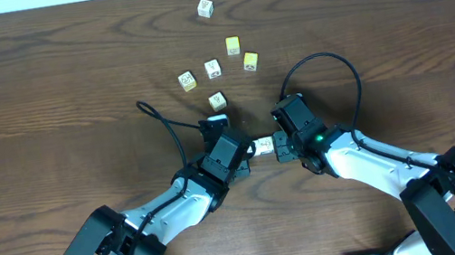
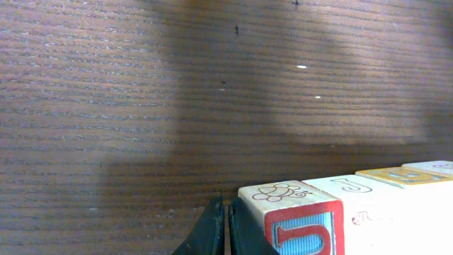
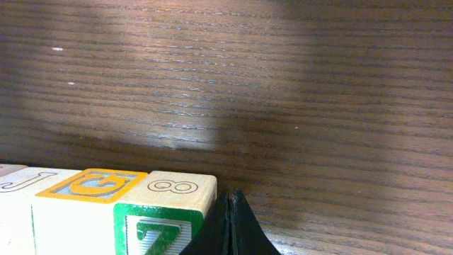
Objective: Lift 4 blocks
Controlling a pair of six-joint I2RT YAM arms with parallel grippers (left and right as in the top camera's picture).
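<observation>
I count four blocks (image 2: pixel 304 219) in one row: one red-faced, one green-faced, one marked J, one yellow-topped. I count six loose cubes (image 1: pixel 213 68) on one table (image 1: pixel 40 102). Arms: two, a left arm (image 1: pixel 185 196) and a right arm (image 1: pixel 365 159). Black cables (image 1: pixel 160 122): two.

Four small wooden blocks (image 1: pixel 263 147) are lined up face to face in one straight row. The red-faced block (image 2: pixel 294 212) is set at one end and the green-faced block (image 3: pixel 163 227), marked with a green Z, at the other. A J-marked block (image 2: pixel 361 202) and an orange-topped block (image 3: pixel 88 185) are set between them. Whether the row is raised cannot be told.
</observation>
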